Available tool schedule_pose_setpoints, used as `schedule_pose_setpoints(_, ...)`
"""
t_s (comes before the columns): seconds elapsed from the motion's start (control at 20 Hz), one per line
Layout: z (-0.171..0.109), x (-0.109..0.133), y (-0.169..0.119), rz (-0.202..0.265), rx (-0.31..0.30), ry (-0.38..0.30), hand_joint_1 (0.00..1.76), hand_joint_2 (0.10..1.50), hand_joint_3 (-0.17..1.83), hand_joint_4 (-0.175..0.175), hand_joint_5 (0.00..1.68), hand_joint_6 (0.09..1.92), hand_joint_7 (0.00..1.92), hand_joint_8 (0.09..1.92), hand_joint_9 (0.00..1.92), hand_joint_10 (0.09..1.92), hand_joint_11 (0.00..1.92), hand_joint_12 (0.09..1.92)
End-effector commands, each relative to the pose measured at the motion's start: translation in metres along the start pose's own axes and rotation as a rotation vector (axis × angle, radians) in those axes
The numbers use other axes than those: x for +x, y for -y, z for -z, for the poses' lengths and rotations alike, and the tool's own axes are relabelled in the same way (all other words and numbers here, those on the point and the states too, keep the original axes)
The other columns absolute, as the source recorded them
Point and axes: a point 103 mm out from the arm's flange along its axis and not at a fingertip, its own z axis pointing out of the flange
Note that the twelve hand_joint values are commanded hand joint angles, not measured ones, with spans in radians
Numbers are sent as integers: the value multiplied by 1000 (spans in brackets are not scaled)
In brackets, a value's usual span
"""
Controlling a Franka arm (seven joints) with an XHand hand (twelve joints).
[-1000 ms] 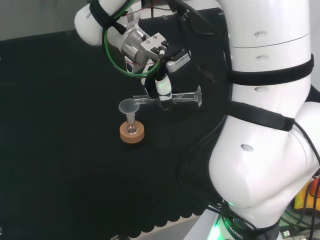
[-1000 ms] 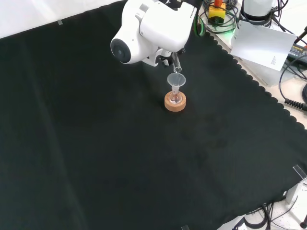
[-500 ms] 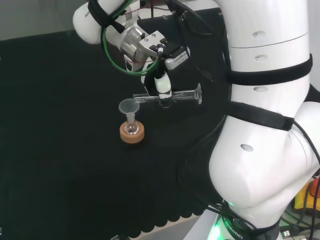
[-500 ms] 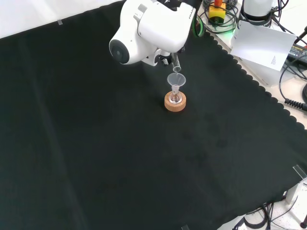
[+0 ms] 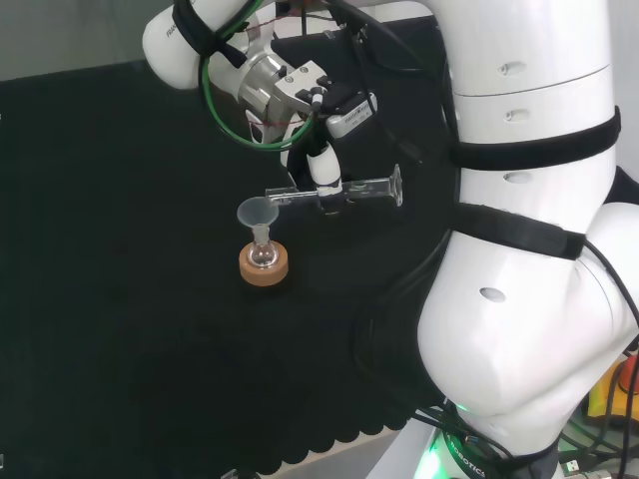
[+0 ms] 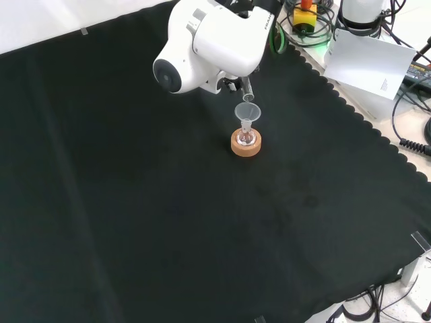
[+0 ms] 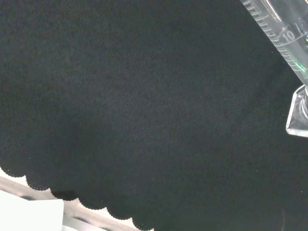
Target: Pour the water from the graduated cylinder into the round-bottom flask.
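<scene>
A small round-bottom flask (image 5: 263, 257) stands in a cork ring (image 5: 264, 269) on the black cloth, with a clear funnel (image 5: 258, 213) in its neck. In the head view the hand (image 5: 322, 172) is shut on a clear graduated cylinder (image 5: 354, 191), which lies almost level, its mouth just above the funnel's rim and its foot pointing right. In the front view the arm's white link (image 6: 209, 37) covers the hand. Below it, the cylinder's mouth end (image 6: 246, 87) slants down to the funnel (image 6: 248, 112) above the flask (image 6: 246, 138) and ring (image 6: 245, 147). The wrist view shows the cylinder's scale (image 7: 284, 33) and foot (image 7: 299, 113).
The arm's big white links (image 5: 529, 249) stand at the right of the head view. In the front view the cloth's scalloped edge (image 6: 350, 111) runs at the right, with a white sheet (image 6: 370, 60) and cables beyond it. Bare cloth (image 6: 168, 222) spreads around the ring.
The wrist has turned a little and the cylinder's foot end has risen slightly. Its mouth stays over the funnel. Flask and ring have not moved.
</scene>
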Motion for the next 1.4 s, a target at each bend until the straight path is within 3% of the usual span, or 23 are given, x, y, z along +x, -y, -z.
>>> schedule_pose_setpoints(0.05, 1, 1, 0, -4, 8, 4, 1257, 1121, 1, -175, 955, 1037, 991, 1021, 1418, 108, 1196, 768)
schedule_pose_setpoints(0.9, 3, 2, -3, 3, 0, -2, 1257, 1122, 1, -175, 952, 1041, 989, 1024, 1420, 103, 1201, 767)
schedule_pose_setpoints(1.4, 1, -10, 1, 68, -111, -42, 1257, 1122, 0, -175, 952, 1042, 988, 1025, 1421, 101, 1204, 766)
